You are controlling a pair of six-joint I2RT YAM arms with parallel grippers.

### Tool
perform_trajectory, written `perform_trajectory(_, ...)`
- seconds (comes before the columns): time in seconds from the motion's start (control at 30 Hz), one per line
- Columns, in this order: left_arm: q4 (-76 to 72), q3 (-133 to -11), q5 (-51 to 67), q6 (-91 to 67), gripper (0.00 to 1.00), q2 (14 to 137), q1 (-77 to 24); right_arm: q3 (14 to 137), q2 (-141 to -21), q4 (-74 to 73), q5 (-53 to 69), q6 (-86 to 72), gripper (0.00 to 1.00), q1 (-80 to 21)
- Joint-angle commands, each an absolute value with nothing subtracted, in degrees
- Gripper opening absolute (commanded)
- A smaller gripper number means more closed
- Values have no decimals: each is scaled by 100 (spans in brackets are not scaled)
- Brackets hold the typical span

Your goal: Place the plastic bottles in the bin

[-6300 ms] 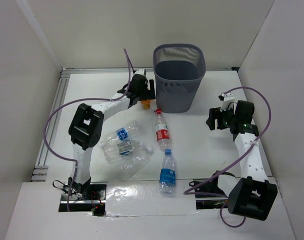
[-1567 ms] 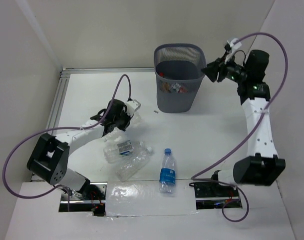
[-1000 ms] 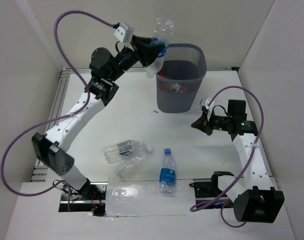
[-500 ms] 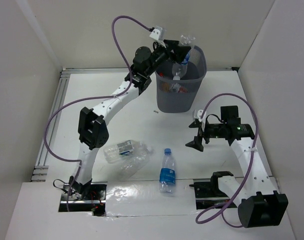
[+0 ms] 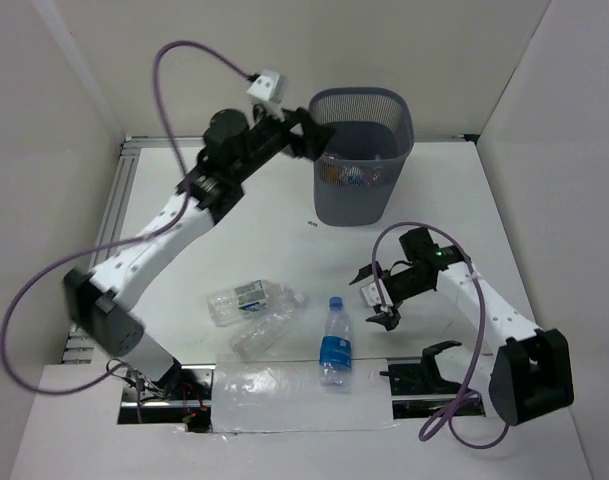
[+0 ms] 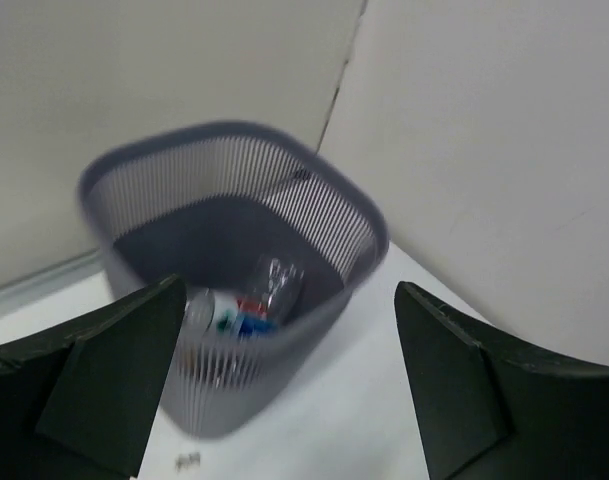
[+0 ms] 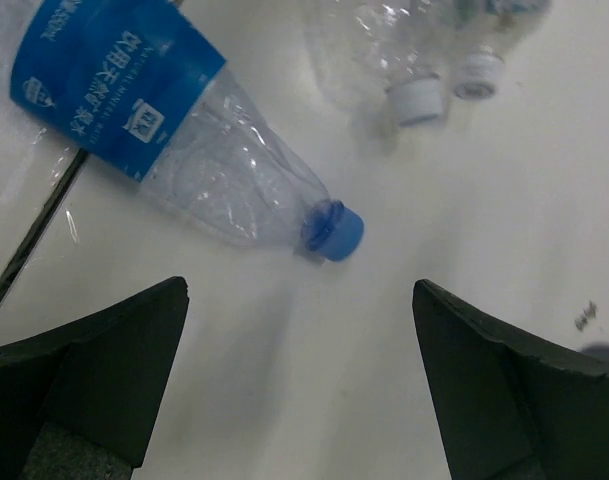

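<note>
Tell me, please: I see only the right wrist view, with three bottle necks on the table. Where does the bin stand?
Observer: The bin stands near the far edge of the table, beyond the right gripper.
Operator: Is something in it?
Observer: Yes, bottles lie inside it.
Operator: And the left gripper?
Observer: The left gripper hangs open beside the bin's left rim, holding nothing.
</note>
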State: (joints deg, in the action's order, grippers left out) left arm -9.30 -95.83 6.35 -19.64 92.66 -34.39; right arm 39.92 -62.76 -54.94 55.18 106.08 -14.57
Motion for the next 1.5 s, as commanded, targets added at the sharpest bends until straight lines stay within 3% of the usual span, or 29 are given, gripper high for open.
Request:
perform_trajectory(0.0, 539, -8006, -148, -1880, 98, 7685, -3437, 4201, -6565, -5372, 5186, 12287, 100, -2045)
perform_trajectory(0.1, 1368, -6747, -517, -2170, 98, 6489, -3437, 4201, -6837, -5177, 4782, 12619, 100, -2634)
perform_trajectory(0.33, 3110, -5337, -1037, -3004, 98, 4505, -3437, 4447, -7785, -4817, 3975, 12955, 100, -3979)
perform_trajectory(0.53, 3690, -5150, -985, -3427, 99, 4131, -3437, 4228, -8208, -4395, 3604, 12955, 100, -4482)
perform_trajectory(0.6, 3858, -5150, -862, -3498, 99, 4131, -3437, 4228, -8314, -4395, 3604, 12833, 93, -4535)
perform_trajectory(0.73, 3964, -4993, -458, -3481, 99, 4201, -3497, 4385, -8394, -4517, 3682, 12262, 54, -4614)
perform_trajectory(0.77, 3964, -4992, -387, -3402, 99, 4201, -3550, 4447, -8298, -4578, 3752, 12061, 40, -4614)
perform_trajectory(0.87, 3911, -4992, -255, -3052, 99, 4368, -3612, 4745, -8069, -4939, 4016, 11762, 27, -4501)
perform_trajectory(0.93, 3858, -5045, -141, -2753, 99, 4569, -3612, 5018, -7701, -5010, 4366, 11445, 3, -4395)
perform_trajectory(1.0, 3788, -5272, -9, -2139, 99, 5121, -3612, 5481, -7071, -4565, 4709, 9967, 0, -4115)
perform_trajectory(1.2, 3735, -5624, 280, -1065, 99, 6107, -3612, 7046, -6732, -2772, 4650, 6727, 0, -3543)
perform_trajectory(1.47, 3445, -5748, 571, -72, 99, 6424, -3393, 8823, -7610, -1082, 2892, 3783, 0, -2324)
